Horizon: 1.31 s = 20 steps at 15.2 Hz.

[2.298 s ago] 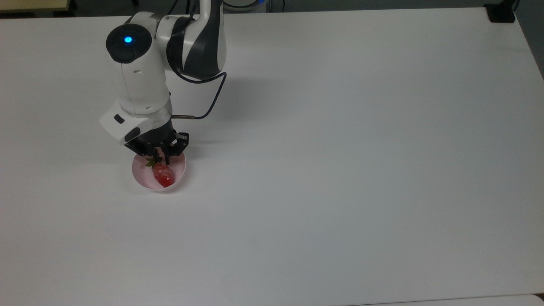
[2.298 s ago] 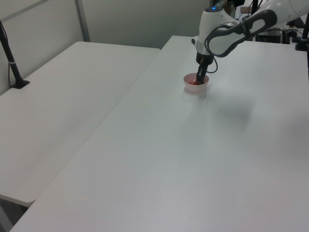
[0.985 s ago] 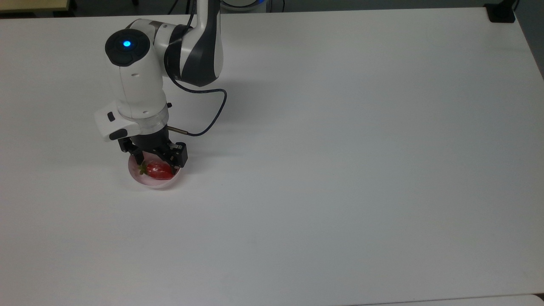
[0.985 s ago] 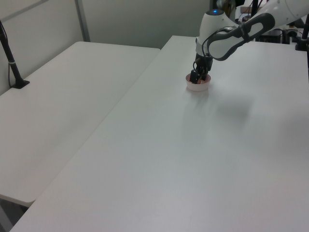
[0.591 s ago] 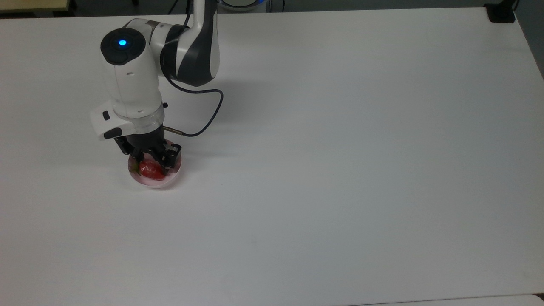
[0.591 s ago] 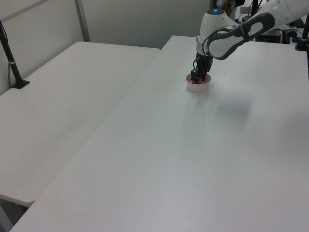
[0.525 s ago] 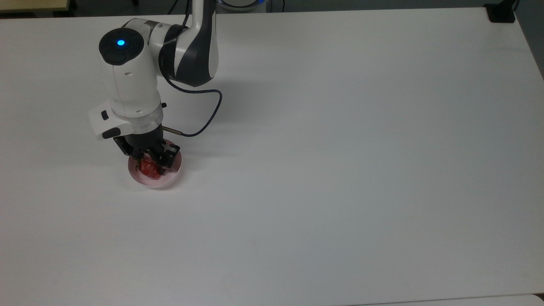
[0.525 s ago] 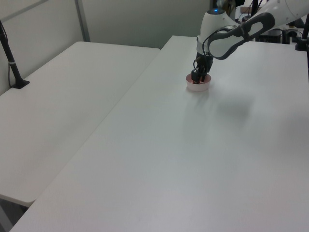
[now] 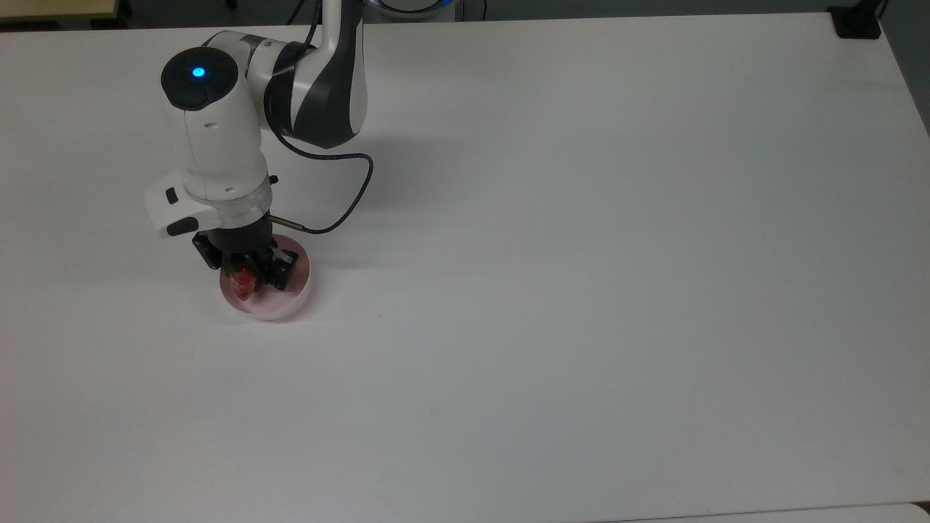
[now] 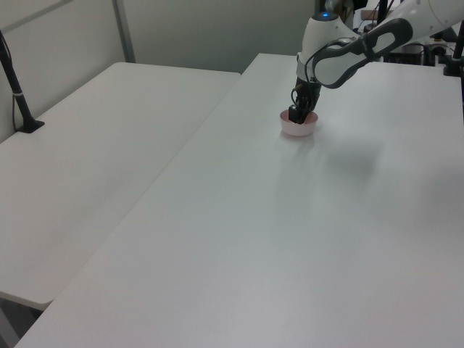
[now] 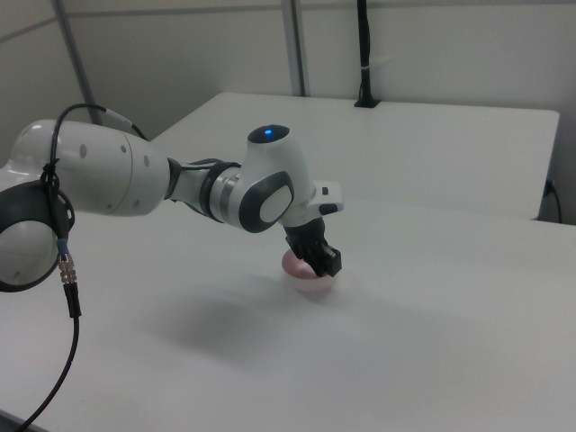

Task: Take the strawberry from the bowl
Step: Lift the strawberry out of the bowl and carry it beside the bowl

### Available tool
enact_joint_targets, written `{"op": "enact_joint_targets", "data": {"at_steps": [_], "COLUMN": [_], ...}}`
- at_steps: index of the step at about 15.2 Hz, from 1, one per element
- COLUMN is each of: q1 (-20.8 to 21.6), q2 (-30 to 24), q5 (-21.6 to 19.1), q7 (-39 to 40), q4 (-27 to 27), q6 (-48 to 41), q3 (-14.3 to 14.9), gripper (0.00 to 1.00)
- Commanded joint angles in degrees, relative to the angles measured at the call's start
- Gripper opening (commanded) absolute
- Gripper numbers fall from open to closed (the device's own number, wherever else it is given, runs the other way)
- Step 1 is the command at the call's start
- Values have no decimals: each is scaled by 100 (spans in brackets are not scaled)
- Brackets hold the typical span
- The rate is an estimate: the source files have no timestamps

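Note:
The pale pink bowl (image 9: 288,296) sits on the white table at the top view's left. Inside it, the red strawberry (image 9: 243,284) is held upright between the black fingers of my gripper (image 9: 248,281), which reaches down into the bowl and is shut on the strawberry. Only a small red patch of the fruit shows between the fingers. In the left view the gripper (image 10: 296,116) dips into the bowl (image 10: 299,130) at the far end of the table. In the right view the gripper (image 11: 320,262) covers part of the bowl (image 11: 304,283).
A dark cable (image 9: 341,207) loops from the wrist over the table beside the bowl. A black post base (image 9: 856,22) stands at the top view's far right corner. A second white table (image 10: 94,138) adjoins on the left view's left.
The wrist turned and shifted slightly to the top view's left. The fingers closed in from an open stance onto the strawberry, which went from lying flat to standing between them.

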<state>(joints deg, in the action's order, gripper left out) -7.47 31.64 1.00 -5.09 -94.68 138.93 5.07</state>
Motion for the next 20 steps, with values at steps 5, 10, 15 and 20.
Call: {"op": "enact_joint_targets", "data": {"at_steps": [5,10,15,20], "q1": [-70,-421,-834,-1151], "q2": [-193,-360,25,684], "q5": [41,-152,-135,-109], "q7": [-62,-27,157,307], "q4": [-50,168,783,1329], "q6": [90,81,90,554], "q3": [3,-6,-15,-15], "gripper": [10,10,10,10]}}
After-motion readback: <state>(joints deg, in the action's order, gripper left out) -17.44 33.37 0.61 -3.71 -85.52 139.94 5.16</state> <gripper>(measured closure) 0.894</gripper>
